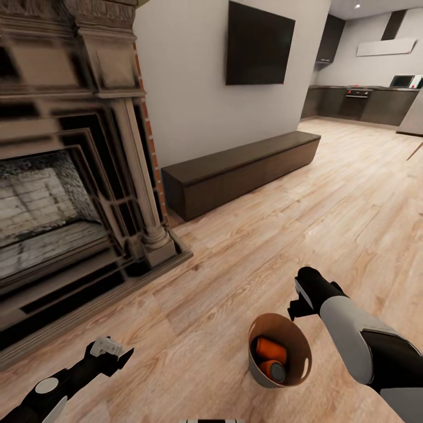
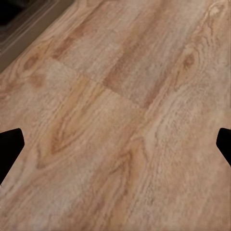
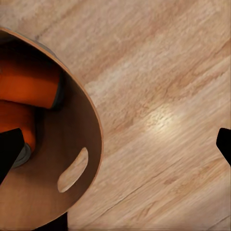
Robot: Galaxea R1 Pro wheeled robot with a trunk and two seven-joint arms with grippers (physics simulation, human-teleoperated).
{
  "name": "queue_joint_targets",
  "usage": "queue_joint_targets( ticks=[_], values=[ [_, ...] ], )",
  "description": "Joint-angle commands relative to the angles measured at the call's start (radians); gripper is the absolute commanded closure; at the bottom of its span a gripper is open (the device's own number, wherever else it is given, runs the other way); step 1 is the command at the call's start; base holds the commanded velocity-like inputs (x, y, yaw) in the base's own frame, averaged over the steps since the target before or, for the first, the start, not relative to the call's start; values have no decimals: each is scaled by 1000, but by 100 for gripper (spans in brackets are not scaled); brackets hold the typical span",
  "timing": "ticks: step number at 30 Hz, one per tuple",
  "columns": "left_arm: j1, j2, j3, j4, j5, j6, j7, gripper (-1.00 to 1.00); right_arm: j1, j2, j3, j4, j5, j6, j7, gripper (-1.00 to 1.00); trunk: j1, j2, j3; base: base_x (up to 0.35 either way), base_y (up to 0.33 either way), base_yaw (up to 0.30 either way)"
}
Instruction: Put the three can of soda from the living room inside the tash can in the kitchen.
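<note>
The tash can (image 1: pixel 296 352), grey outside and brown inside, stands on the wood floor of the living room close in front of me. Two orange cans of soda (image 1: pixel 270 348) (image 1: pixel 274 370) lie inside it; whether a third lies under them I cannot tell. My right gripper (image 1: pixel 298 305) hovers just above the bin's far rim. In the right wrist view this gripper (image 3: pixel 115 147) is open, one fingertip over the bin's inside (image 3: pixel 53 192) beside the cans (image 3: pixel 29 84), the other over bare floor. My left gripper (image 1: pixel 114 351) (image 2: pixel 115 144) is open over bare floor, well left of the bin.
A dark carved fireplace (image 1: pixel 64 176) with its raised hearth fills the left. A long dark bench (image 1: pixel 241 170) runs along the wall under a black TV (image 1: pixel 258 44). The kitchen (image 1: pixel 364 103) with dark cabinets lies far back right, across open wood floor.
</note>
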Motion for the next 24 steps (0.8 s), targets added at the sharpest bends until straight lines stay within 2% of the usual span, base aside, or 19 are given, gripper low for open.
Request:
queue_joint_targets(
  ticks=[1,7,17,24],
  values=[
    [0,-1,0,0,0,0,0,-100,9,1,0,-1,0,0,0,-100,-4,7,3,0,0,0],
    [0,-5,0,2,0,0,1,-100,39,2,0,-8,0,0,0,-100,-27,49,22,0,0,0],
    [0,-10,0,15,0,1,1,-100,99,4,1,-79,0,0,-1,-100,-65,119,53,0,0,0],
    [0,-15,0,21,-1,1,1,-100,119,6,1,-91,0,-4,0,-100,-92,168,75,0,0,0]
  ],
)
